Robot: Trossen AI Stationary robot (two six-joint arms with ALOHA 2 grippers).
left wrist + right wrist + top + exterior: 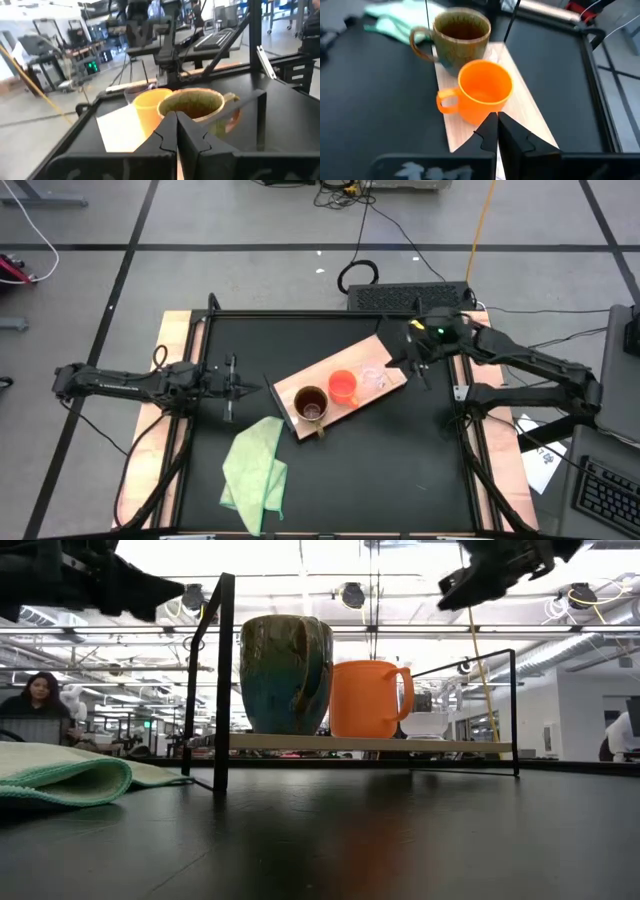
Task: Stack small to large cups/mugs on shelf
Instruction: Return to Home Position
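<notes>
Seen from above, one shelf lies between the two pincers and carries three vessels lined up by size. One clear glass cup sits nearest the right gripper, one orange mug comes next, and one brown mug sits nearest the left gripper. One green cloth lies off the board. From table height, all three stand upright, well below the raised right gripper. In each wrist view the fingers are pressed together on nothing, fittingly, I judge, since nothing seems left to carry.

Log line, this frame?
shelf: brown mug, orange mug, glass cup | left gripper shut, off shelf | right gripper shut, raised by glass cup
</notes>
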